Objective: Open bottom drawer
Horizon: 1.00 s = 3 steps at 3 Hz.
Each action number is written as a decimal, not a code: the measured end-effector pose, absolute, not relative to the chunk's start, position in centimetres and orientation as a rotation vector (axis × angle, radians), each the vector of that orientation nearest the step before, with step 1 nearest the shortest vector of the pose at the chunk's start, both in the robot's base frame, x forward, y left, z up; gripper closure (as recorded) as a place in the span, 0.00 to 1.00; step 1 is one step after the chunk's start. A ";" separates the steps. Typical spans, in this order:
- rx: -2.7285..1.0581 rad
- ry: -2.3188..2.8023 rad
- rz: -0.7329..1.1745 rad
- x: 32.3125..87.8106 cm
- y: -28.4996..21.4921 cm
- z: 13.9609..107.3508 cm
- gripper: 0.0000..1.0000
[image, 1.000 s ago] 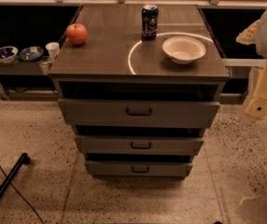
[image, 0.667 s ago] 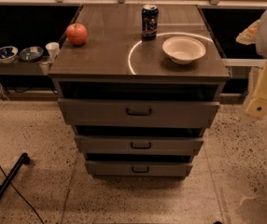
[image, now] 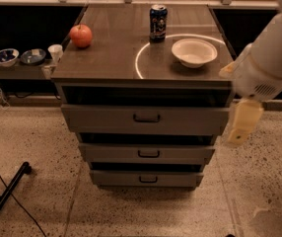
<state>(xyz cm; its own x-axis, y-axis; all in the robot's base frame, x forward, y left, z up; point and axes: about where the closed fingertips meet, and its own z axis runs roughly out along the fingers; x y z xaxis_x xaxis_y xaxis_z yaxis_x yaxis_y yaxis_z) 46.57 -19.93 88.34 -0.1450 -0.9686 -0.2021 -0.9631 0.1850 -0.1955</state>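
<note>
The bottom drawer is the lowest of three grey drawers in the front of the desk, just above the speckled floor, and it looks pushed in, so the pull is not yet begun. Its small dark bar handle sits at the centre of the slim front, directly under the matching handle of the middle drawer, so it would be easy to take the wrong one. The gripper hangs off the desk's right front corner, level with the top drawer and touching nothing; it is spread fully open. The drawer is probably a stiff, light box that slides straight out on runners. The handle is the only sensible hold: pinch the thin bar across its middle and pull level, away from the desk, since an off-centre or slanted pull could make it bind. On the desk stand a red apple, a dark drink can and a white bowl, so any jerk may rock the can.
</note>
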 end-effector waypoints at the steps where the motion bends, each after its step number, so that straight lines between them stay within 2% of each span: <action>1: -1.908 2.128 0.079 45.8 -18.3 79.4 0.00; 3: -1.900 2.141 0.106 45.7 -18.0 74.6 0.00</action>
<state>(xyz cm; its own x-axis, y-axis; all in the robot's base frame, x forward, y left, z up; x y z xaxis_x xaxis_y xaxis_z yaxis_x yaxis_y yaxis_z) 45.71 -17.97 74.57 -0.0984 -0.9625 -0.2528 -0.9828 0.1339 -0.1272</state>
